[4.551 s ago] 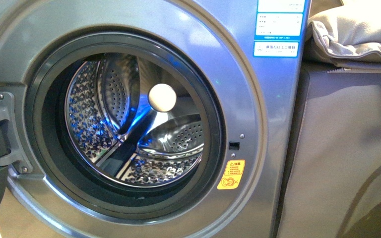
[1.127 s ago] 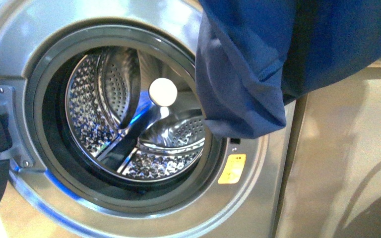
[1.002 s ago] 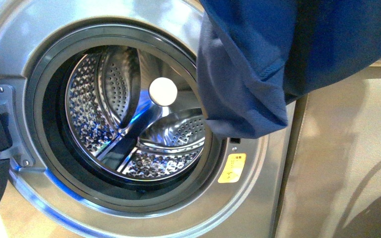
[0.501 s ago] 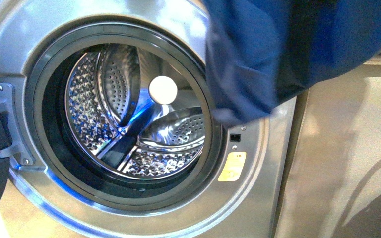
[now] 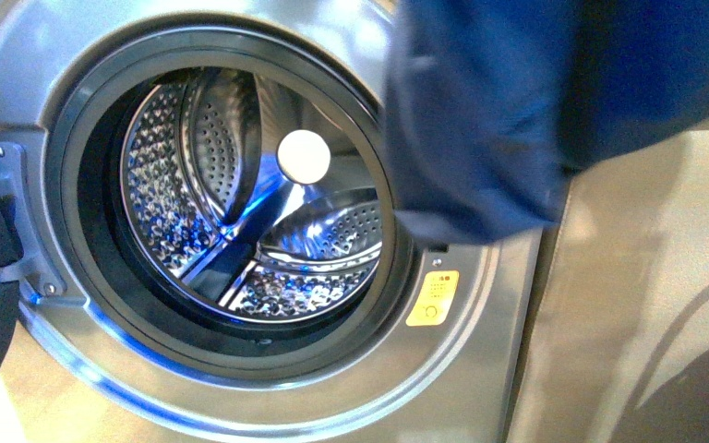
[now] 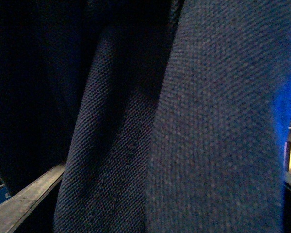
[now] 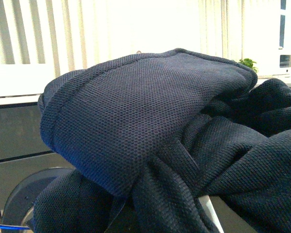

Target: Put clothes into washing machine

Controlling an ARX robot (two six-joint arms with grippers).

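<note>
From the front, the navy clothes hang outside the washing machine, overlapping the right of its porthole rim. Only my right wrist view shows them bunched in folds before bright blinds; the left shows close weave. My left gripper's fingers are wide apart with fabric between them; fabric hides my right gripper, so I cannot tell whether its fingers are clamped or apart. Half a second ago the hem hung slightly higher.

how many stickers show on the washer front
1: the yellow warning sticker on the washing machine, right of the drum mouth, below the hanging clothes; the clothes may hide others.
</note>
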